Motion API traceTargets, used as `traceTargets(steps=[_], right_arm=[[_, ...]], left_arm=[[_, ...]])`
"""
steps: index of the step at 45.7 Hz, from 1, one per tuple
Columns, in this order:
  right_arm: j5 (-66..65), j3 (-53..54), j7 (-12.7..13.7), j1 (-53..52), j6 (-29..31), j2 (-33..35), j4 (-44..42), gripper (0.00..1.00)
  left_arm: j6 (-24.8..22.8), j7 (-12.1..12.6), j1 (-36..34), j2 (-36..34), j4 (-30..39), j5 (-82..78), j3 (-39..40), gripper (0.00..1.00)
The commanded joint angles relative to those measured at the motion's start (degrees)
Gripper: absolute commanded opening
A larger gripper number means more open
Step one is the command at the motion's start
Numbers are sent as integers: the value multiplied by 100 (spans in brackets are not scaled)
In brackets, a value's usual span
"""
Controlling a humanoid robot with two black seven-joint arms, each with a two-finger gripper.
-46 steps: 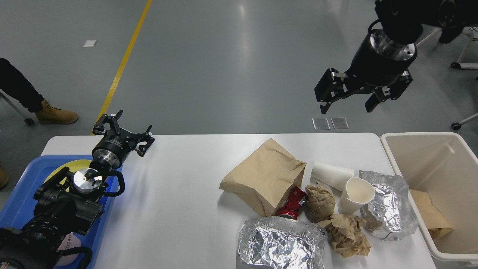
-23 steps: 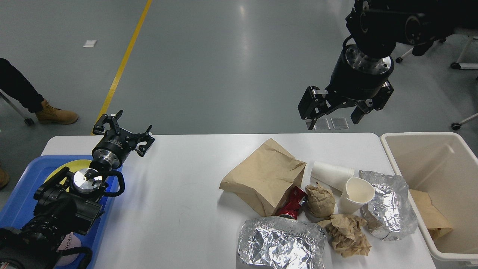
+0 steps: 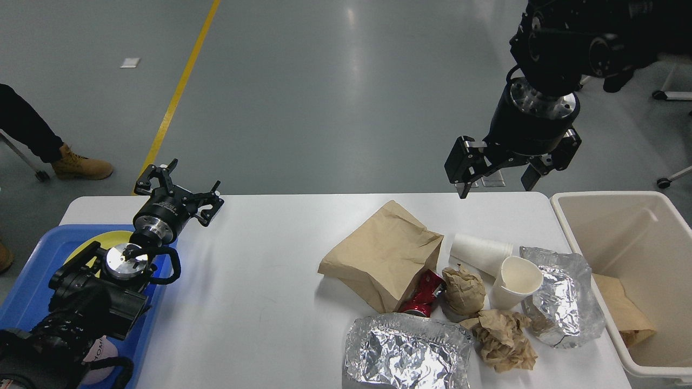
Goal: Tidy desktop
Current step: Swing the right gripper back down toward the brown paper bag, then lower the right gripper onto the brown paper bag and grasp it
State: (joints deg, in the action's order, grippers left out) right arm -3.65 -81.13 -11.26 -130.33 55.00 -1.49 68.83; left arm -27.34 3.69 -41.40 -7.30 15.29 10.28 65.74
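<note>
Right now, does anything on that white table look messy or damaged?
Yes. Rubbish is heaped at the right end of the desktop: a crushed red can under a brown paper bag, a paper cup tipped on its side, crumpled paper and foil.

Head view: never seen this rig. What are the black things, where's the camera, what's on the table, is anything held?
The camera sits in a humanoid robot's head, looking forward and down. The black things are its two arms. The left gripper is open over the far left corner of the desktop, above a blue tray. The right gripper hangs open above the far right edge. Neither holds anything. On the desktop lie a brown paper bag, two white paper cups, a red can, crumpled brown paper and foil wrappers. A beige bin stands at the right.
</note>
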Motion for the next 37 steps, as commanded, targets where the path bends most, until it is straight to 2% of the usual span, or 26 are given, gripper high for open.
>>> traceTargets(steps=[1, 10, 14, 17, 20, 23, 30, 37], right_arm=[[-4, -184, 1, 402, -313, 175, 8, 100], [-4, -149, 177, 860, -2290, 957, 569, 100], [-4, -96, 300, 913, -3213, 1055, 851, 100], [66, 26, 361, 1071, -3627, 1063, 930, 99], [136, 377, 414, 1194, -3716, 1107, 930, 94], [346, 807, 493, 1229, -3655, 1265, 948, 94], [1137, 1160, 616, 1335, -3040, 1248, 939, 94], [1762, 1415, 625, 1756, -3004, 1178, 878, 94]], left_arm=[[0, 0, 0, 0, 0, 0, 0, 96], [0, 0, 0, 0, 0, 0, 0, 96], [0, 0, 0, 0, 0, 0, 0, 96], [0, 0, 0, 0, 0, 0, 0, 96], [0, 0, 0, 0, 0, 0, 0, 96], [0, 0, 0, 0, 0, 0, 0, 96], [0, 0, 0, 0, 0, 0, 0, 96], [0, 0, 0, 0, 0, 0, 0, 96]])
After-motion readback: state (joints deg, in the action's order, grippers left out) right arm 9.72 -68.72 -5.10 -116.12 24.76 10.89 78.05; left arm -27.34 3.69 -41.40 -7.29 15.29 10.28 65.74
